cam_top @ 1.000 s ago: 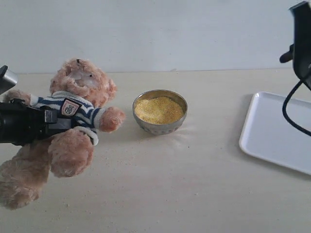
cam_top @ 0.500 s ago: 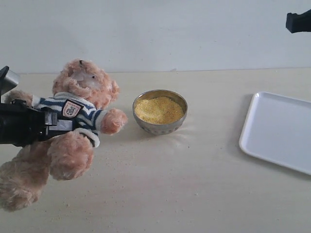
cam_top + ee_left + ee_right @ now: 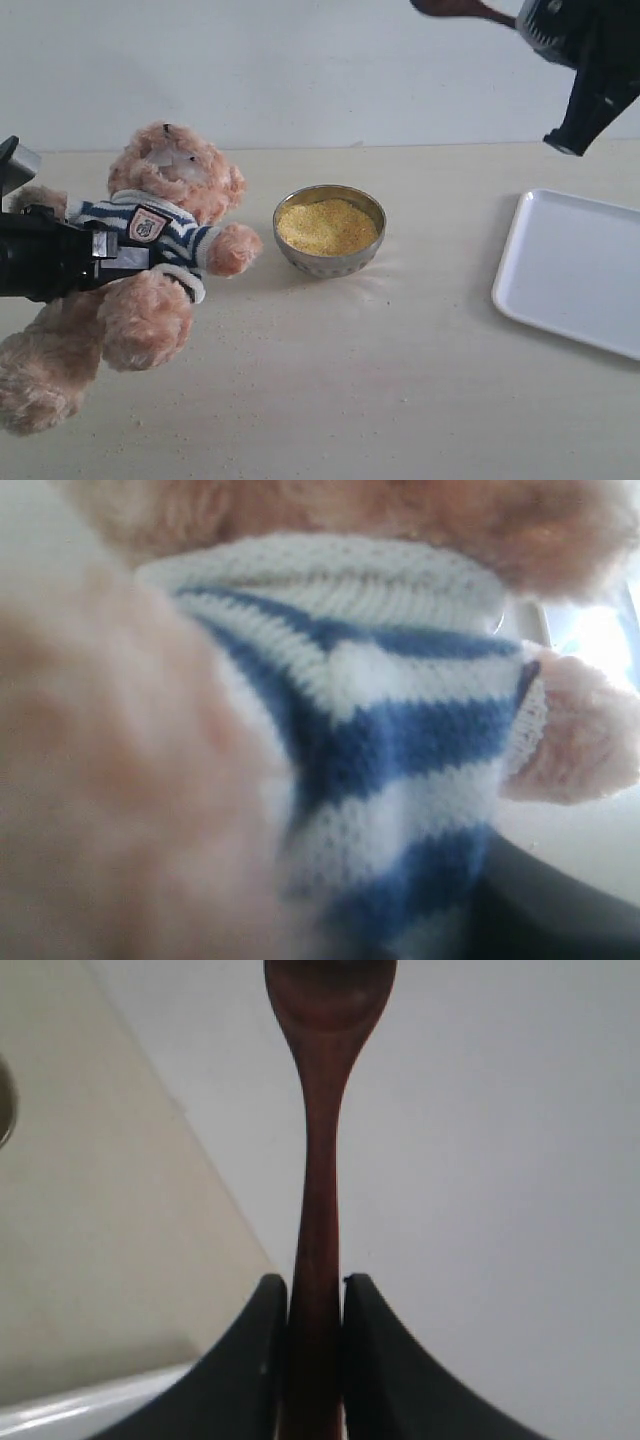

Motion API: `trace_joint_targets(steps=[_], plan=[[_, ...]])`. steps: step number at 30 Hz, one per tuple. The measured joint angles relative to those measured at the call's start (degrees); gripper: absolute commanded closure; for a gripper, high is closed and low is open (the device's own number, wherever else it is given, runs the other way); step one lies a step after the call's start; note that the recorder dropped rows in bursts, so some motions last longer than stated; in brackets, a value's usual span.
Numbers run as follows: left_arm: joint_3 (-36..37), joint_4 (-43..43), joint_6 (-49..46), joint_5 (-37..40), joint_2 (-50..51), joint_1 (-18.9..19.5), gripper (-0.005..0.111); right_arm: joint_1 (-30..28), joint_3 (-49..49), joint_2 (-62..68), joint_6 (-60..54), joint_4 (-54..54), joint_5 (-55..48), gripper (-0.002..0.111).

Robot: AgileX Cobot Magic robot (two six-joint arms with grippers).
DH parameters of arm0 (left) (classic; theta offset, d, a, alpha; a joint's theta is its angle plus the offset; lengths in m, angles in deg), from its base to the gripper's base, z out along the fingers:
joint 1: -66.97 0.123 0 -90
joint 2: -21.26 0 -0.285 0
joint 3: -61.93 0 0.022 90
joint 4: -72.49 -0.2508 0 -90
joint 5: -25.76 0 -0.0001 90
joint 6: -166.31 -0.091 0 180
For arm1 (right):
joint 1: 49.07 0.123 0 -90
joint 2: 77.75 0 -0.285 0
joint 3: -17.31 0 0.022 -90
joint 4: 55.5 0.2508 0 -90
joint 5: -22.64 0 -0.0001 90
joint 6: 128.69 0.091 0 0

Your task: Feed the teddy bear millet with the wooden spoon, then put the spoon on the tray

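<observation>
Leftmost: left claw (image 3: 125, 258) clamped on the torso of the fluffy light-brown teddy bear (image 3: 175, 175) in a navy-and-white striped shirt. Bear tilted, legs slack below, over the pale counter (image 3: 400, 380). Far finger hidden behind plush. Left wrist view is almost all blurred fur and knit, with a dark edge in one corner that I cannot identify.

Centre: small round metal bowl (image 3: 331, 263) heaped with fine yellow millet (image 3: 327, 226), just beside the bear's paw, apart from it. Faint specks on counter, hard to resolve.

Upper right: right claw (image 3: 316, 1298) pinching the handle of the slim reddish-brown wooden spoon (image 3: 318, 1160), high above the counter. Spoon bowl cut by the frame, contents unreadable.

Right: flat white rectangular tray (image 3: 570, 270), far edge cropped.
</observation>
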Motion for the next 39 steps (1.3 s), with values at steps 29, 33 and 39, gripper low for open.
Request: trace_joint_targets(steps=[29, 33, 39], plan=[[0.0, 0.0, 0.0, 0.0, 0.0, 0.0, 0.102, 7.4, -6.0, 8.5, 67.1, -43.0, -10.7, 0.108], [0.0, 0.0, 0.0, 0.0, 0.0, 0.0, 0.102, 9.8, -6.0, 8.5, 54.4, -42.0, -15.1, 0.108], [0.0, 0.0, 0.0, 0.0, 0.0, 0.0, 0.102, 14.2, -6.1, 8.8, 36.6, -41.1, -23.4, 0.108]])
